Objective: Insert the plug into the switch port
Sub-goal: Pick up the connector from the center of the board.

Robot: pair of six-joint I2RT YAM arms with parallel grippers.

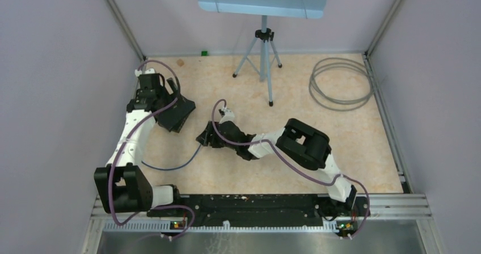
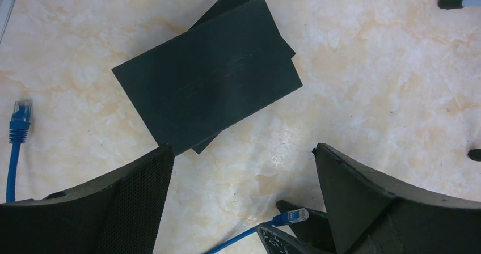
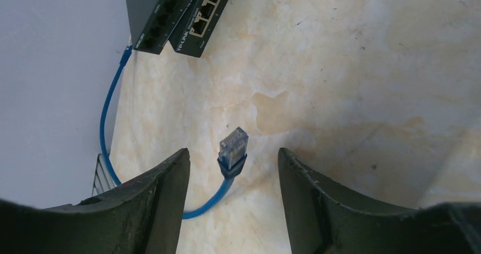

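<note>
Two stacked black switches (image 2: 207, 75) lie on the marbled table, their ports showing in the right wrist view (image 3: 195, 16). The blue cable's plug (image 3: 233, 146) lies on the table between my right gripper's (image 3: 232, 152) open fingers, untouched. The same plug shows in the left wrist view (image 2: 295, 215). The cable's other plug (image 2: 21, 115) lies loose left of the switches. My left gripper (image 2: 243, 152) is open and empty, hovering well above the switches (image 1: 178, 115). In the top view my right gripper (image 1: 205, 136) sits right of the switches.
A tripod stand (image 1: 262, 61) with a light blue tray stands at the back middle. A grey coiled cable (image 1: 340, 84) lies at the back right. A small green object (image 1: 203, 53) sits by the back wall. The blue cable (image 1: 170, 166) loops toward the left arm.
</note>
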